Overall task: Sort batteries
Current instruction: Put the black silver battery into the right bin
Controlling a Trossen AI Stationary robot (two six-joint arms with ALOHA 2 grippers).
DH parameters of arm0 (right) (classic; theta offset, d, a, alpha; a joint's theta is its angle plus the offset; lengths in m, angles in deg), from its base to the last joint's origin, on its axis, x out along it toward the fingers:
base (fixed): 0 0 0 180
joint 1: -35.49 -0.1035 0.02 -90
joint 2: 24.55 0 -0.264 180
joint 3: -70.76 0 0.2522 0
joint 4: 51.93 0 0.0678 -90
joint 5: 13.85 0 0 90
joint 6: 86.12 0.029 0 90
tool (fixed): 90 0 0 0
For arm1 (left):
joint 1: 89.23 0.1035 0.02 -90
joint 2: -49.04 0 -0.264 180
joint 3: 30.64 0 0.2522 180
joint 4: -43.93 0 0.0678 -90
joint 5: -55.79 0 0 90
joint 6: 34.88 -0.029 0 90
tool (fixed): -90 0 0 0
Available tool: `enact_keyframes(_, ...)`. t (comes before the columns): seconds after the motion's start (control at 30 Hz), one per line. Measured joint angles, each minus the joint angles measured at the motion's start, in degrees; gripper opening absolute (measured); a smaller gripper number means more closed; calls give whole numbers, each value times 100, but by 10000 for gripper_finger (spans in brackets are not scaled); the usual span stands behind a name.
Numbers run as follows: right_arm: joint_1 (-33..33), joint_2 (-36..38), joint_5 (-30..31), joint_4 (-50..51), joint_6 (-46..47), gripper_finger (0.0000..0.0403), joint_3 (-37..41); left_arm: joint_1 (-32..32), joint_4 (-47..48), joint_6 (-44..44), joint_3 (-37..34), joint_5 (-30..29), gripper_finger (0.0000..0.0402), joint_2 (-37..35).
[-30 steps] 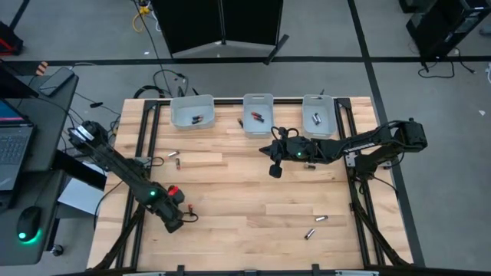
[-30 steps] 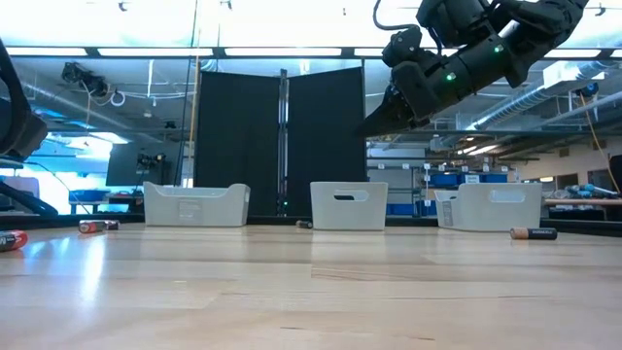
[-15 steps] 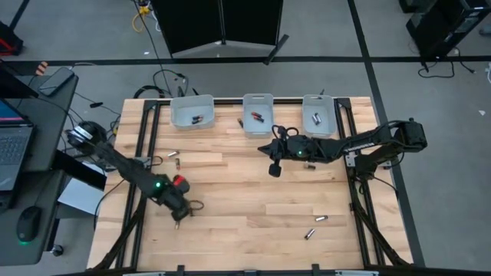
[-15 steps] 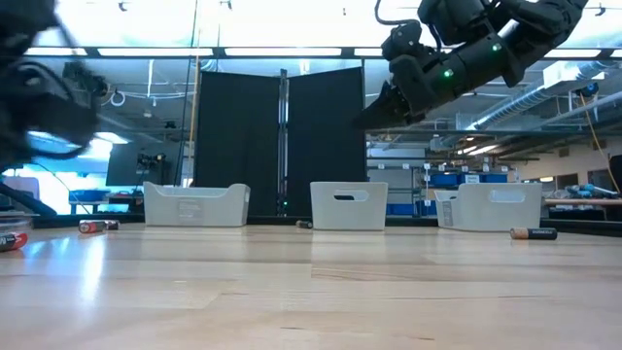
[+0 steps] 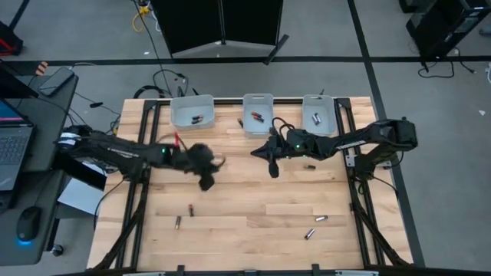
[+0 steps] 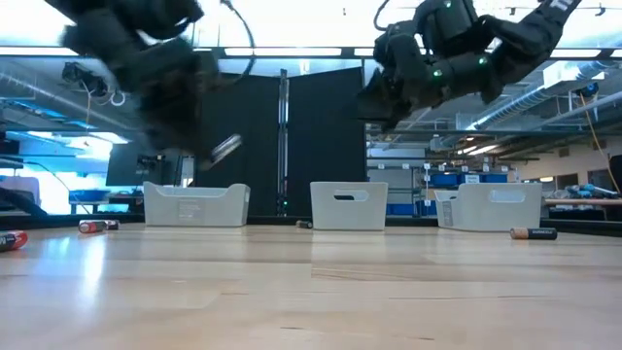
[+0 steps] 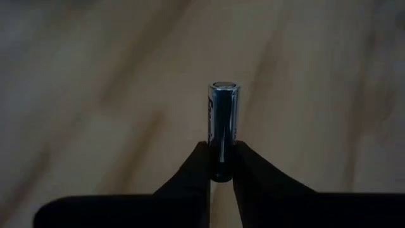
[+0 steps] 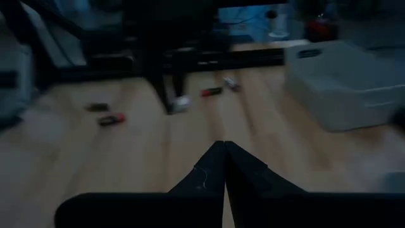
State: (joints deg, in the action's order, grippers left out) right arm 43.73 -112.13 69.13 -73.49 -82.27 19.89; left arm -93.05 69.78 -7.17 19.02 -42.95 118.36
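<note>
Centrally in the left wrist view, the left gripper (image 7: 223,166) is closed on a silver-grey battery (image 7: 224,126), pinching only its lower end so that most of the cylinder stands proud of the fingertips. From above, this gripper (image 5: 205,170) hangs over the table (image 5: 253,192) at about 9 o'clock of centre, with the left bin (image 5: 192,112) at 12 o'clock from it. The middle bin (image 5: 258,113) and right bin (image 5: 318,115) continue the row along the far edge. The right gripper (image 5: 274,165) waits near the table's centre, fingers shut and empty. Loose batteries remain: two (image 5: 184,216) at 6 o'clock from the left gripper, two (image 5: 314,226) toward 4 o'clock of the table.

Hazard: the grip is shallow and near one end, so a fast swing could pivot or fling the battery out before it reaches a bin. A release off-centre over the rim would likewise bounce it back onto the wood.
</note>
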Motion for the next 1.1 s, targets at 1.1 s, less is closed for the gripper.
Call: enact_keyframes(1.1, 209, -405, -666, -2711, 1896, 165, -203, 1657, -4260, -909, 913, 2937, 47, 1197)
